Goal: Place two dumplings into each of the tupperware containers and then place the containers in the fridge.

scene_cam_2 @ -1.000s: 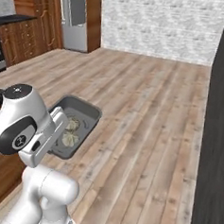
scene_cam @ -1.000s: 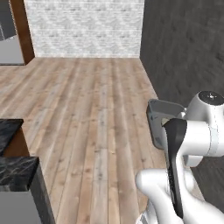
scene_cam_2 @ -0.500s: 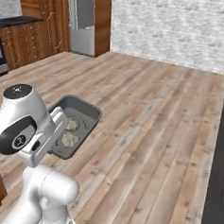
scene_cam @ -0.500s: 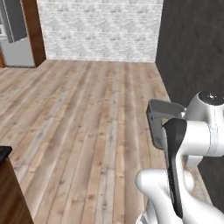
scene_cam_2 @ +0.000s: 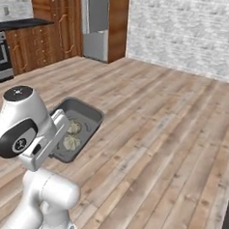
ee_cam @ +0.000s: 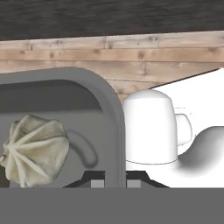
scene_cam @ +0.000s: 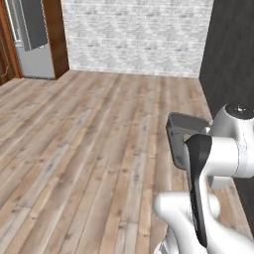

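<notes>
Your gripper (ee_cam: pixel 111 181) is pinched on the tray (scene_cam_2: pixel 85 115) rim, two dumplings (scene_cam_2: pixel 71 142) inside; fridge (scene_cam_2: pixel 97 23) sits well ahead-left of the tray; carry toward it.

Base views flanking; hand view close

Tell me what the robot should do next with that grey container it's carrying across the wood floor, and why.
Probably drive the base on toward the fridge, holding level. The gripper is shut on the rim of the tupperware container, which already holds two dumplings, so loading looks finished. The fridge stands well off across the wood floor, beside the brown cabinets, too far to reach from here.
</notes>
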You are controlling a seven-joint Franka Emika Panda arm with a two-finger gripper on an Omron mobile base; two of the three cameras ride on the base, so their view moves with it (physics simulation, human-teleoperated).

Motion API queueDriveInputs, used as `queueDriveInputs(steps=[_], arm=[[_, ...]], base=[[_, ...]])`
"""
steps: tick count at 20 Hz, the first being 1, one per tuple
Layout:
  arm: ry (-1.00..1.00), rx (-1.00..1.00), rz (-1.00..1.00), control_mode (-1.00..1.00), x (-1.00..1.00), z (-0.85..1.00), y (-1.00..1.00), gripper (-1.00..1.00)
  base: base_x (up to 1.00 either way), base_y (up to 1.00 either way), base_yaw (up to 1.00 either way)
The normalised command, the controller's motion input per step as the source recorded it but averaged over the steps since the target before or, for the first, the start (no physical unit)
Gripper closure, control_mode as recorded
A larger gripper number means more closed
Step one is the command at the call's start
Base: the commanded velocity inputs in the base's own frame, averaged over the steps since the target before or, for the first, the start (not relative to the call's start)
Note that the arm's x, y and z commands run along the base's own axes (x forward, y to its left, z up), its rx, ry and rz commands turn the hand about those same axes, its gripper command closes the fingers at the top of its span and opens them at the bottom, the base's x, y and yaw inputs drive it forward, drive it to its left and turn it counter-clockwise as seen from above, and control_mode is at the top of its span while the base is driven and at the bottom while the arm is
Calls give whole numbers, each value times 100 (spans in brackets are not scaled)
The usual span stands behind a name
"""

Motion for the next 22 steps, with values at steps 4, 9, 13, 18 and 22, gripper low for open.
queueDriveInputs(steps=[4,9,13,18,22], arm=[[0,0,0,100,0,0,0,100],[0,0,0,100,0,0,0,100],[0,0,0,100,0,0,0,100],[0,0,0,100,0,0,0,100],[0,0,0,100,0,0,0,100]], base=[[100,0,24],[100,8,18],[100,20,12],[100,54,1],[100,77,0]])
